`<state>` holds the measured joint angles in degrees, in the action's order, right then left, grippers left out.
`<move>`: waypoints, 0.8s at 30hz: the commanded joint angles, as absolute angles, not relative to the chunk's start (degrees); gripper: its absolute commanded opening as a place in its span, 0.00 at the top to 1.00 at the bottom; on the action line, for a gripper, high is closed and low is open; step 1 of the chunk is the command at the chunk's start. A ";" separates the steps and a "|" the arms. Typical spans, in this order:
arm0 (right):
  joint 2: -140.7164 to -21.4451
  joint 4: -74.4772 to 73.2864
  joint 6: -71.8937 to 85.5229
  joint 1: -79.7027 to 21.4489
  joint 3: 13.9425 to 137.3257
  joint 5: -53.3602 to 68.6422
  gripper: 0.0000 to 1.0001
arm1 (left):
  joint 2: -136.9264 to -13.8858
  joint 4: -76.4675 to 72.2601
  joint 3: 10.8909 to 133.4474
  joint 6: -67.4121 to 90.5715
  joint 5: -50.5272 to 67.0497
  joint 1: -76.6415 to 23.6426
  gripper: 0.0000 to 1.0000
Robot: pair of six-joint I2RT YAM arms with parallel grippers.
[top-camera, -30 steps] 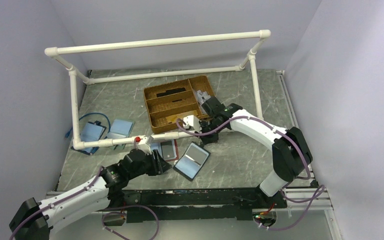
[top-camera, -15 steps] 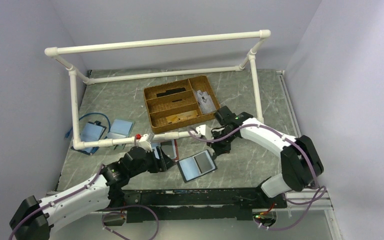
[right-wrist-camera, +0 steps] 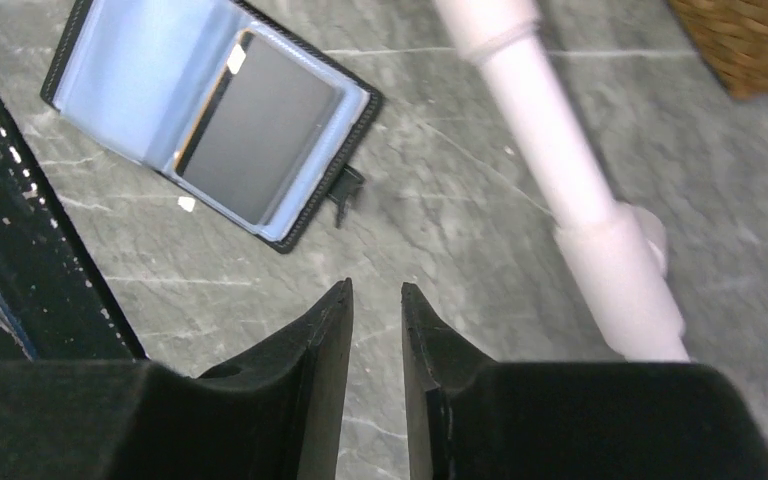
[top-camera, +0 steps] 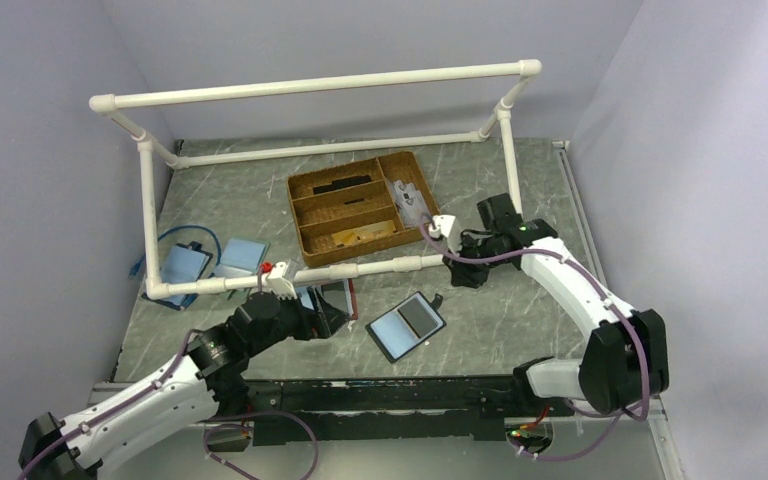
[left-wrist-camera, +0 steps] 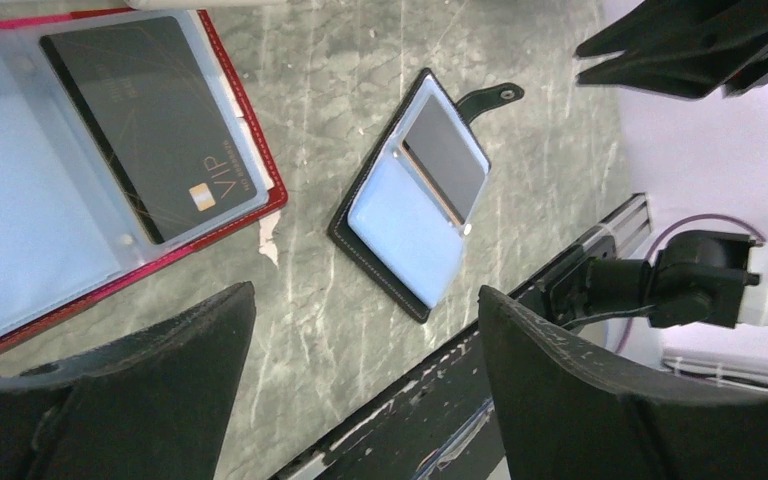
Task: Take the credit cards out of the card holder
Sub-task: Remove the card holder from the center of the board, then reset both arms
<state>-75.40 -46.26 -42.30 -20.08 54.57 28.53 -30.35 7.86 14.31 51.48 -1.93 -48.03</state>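
Observation:
The card holder lies open and flat on the table in front of the white pipe. One half holds a dark grey card, the other is an empty light blue sleeve. It also shows in the left wrist view. My right gripper hovers to the right of the holder, beside the pipe. Its jaws are almost together with only a narrow gap, and hold nothing. My left gripper is wide open and empty, left of the holder.
A red-edged holder with a dark VIP card lies open under my left gripper. The white pipe frame crosses the table. A brown divided tray stands behind it. Blue items lie at the left.
My right gripper has pulled back right and up toward the pipe, away from the card holder. The holder has turned and shifted right and now lies flat. My left gripper has risen a little and opened wide.

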 commanded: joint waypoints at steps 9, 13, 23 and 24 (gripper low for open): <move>-60.39 -44.41 -37.21 0.70 60.55 47.43 0.48 | -32.53 22.57 33.10 32.79 -10.04 -45.16 0.00; -59.47 -41.84 -32.41 8.15 64.50 53.86 0.31 | -35.08 23.93 38.01 28.80 -10.66 -42.64 0.01; -64.80 -27.87 -5.46 20.63 65.08 65.08 0.00 | -44.52 25.61 48.09 21.03 0.00 -27.96 0.01; -65.21 -25.63 -3.48 21.66 63.95 67.17 0.00 | -45.81 25.27 48.68 20.62 2.55 -25.51 0.00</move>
